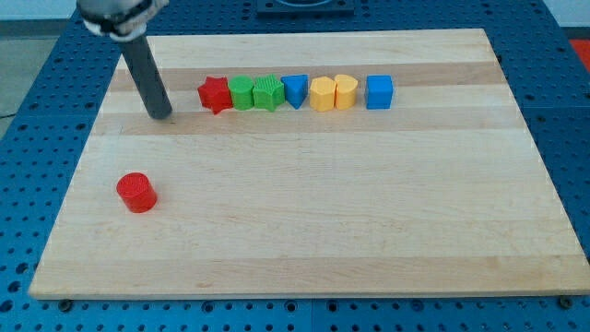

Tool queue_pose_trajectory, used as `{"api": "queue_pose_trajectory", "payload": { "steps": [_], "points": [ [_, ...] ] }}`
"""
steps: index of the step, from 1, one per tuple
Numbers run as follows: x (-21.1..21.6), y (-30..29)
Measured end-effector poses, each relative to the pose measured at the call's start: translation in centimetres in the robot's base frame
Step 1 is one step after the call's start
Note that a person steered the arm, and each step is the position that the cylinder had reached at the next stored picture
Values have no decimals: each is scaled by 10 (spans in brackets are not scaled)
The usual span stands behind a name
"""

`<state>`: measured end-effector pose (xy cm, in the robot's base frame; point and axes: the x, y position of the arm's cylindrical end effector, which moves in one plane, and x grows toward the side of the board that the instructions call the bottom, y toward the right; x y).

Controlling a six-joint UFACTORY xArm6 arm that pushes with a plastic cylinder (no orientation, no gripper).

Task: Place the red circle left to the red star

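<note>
Claw state cannot be told, since no claw shows in the camera view: the arm ends in a straight dark rod, and its tip rests on the pale wooden worktop toward the view's upper left. The tip stands near the red star, to the view's left of it and apart from it, with bare wood between them.

The red star heads a row of blocks running toward the view's right along the upper part of the worktop. A green block sits just beside it. Next come a second green block with a ribbed top, a blue block whose shape is unclear, a yellow block, a yellow heart-like block and, slightly apart, a blue cube.

The red circle lies alone toward the view's lower left, well apart from the row and from the tip. It sits below the tip and to the view's left of the red star. A blue perforated surface surrounds the worktop.
</note>
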<state>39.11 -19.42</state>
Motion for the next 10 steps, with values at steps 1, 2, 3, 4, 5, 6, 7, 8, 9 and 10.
{"api": "queue_pose_trajectory", "payload": {
  "steps": [1,2,3,4,5,6,7,8,9,10],
  "points": [
    [53,74],
    [113,103],
    [148,54],
    [149,-2],
    [146,-25],
    [135,-32],
    [128,-3],
    [109,16],
    [73,7],
    [68,-4]
  ]
}}
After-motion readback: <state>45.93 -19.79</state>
